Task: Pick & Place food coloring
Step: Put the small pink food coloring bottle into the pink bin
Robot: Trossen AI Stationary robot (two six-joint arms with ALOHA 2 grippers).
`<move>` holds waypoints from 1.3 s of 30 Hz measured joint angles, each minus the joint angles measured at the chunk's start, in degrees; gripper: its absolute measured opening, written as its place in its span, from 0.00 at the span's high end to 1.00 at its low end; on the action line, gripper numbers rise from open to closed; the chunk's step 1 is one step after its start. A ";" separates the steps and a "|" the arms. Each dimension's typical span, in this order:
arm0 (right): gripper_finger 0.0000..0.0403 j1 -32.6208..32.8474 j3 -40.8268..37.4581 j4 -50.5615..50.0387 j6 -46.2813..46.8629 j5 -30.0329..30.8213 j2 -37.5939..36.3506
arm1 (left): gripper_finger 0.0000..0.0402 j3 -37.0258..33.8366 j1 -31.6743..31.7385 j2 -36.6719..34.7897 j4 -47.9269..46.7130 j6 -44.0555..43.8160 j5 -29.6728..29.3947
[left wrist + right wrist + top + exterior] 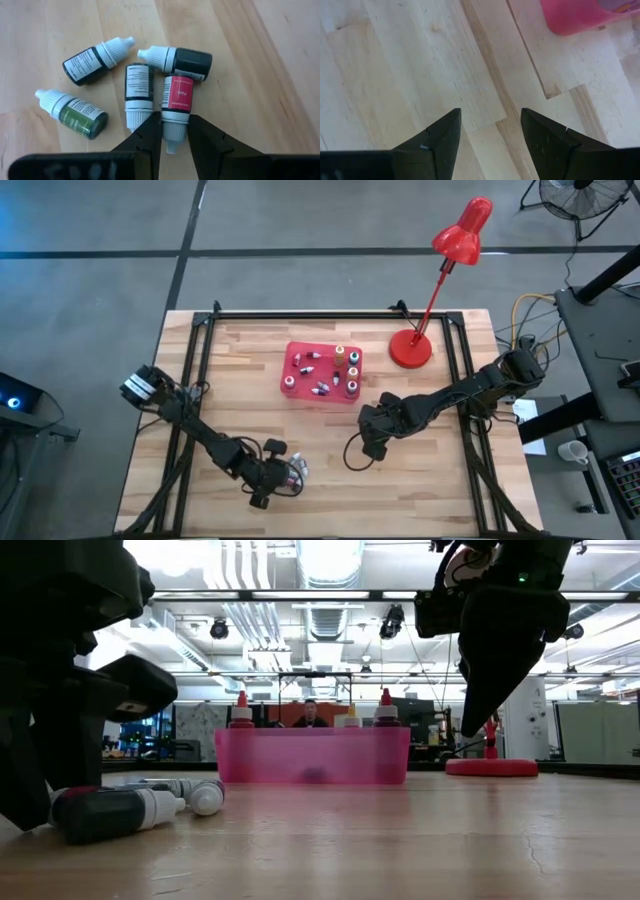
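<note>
1. Left tool (174,131): we find it low over the near desk (440,490), fingers parted narrowly and straddling the white cap of the pink bottle (178,97). We judge it not yet clamped; nothing is lifted.
2. Pink bottle: lies flat on the desk, long axis running straight away from the left tool, cap and nozzle toward the fingers, body beyond. We judge that closing as aligned would pinch the cap across its width. The label reads "Pink", so far as we can make out.
3. Neighbours, five bottles in all: a dark bottle (138,90) lies parallel and just beside the pink one, possibly touching; a black bottle (182,61) lies crosswise past both; a green bottle (75,112) and another dark one (97,60) lie apart. Their small print is not legible to us.
4. Right tool (490,132): half open, empty, above bare desk between the loose bottles and the tray; the left arm is plainly nearer the bottles.
5. Tray (294,360): mid-desk, holding several bottles already, some upright, some lying.
6. Lamp (410,348): far right of the desk, beyond the tray.
</note>
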 joint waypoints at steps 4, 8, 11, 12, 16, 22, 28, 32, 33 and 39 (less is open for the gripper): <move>0.50 0.00 0.00 -0.04 -0.78 0.01 0.00 | 0.84 0.95 0.02 -0.27 -2.94 0.13 0.47; 0.50 0.00 0.00 -0.12 -1.35 0.01 0.00 | 0.90 2.84 0.09 -0.88 -9.23 -1.06 1.66; 0.50 0.00 0.00 -0.25 -1.49 0.01 0.00 | 0.93 4.59 0.74 -2.30 -16.70 -4.49 3.34; 0.50 0.00 0.00 -0.30 -1.51 0.01 0.00 | 0.93 5.12 1.14 -3.19 -19.77 -5.78 4.56; 0.50 -0.05 0.00 -0.45 -1.96 0.01 -0.23 | 0.93 9.51 4.54 -8.27 -33.77 -10.78 8.44; 0.50 -0.31 0.00 -0.78 -4.07 0.34 -1.25 | 0.93 17.68 19.04 -16.92 -44.33 -23.20 16.57; 0.50 -0.67 0.00 0.37 -4.12 2.53 -3.12 | 0.92 28.83 38.26 -20.34 -47.90 -28.39 21.08; 0.50 -2.32 0.00 2.35 -3.15 -0.59 -3.89 | 0.89 34.80 49.81 -17.69 -47.75 -30.88 26.61; 0.50 -2.93 0.00 2.58 -2.60 -2.03 -3.93 | 0.89 35.68 52.06 -16.44 -47.87 -30.75 28.39; 0.50 -5.29 0.00 2.73 0.17 -6.48 -3.93 | 0.89 38.87 60.49 -6.46 -53.34 -30.14 41.01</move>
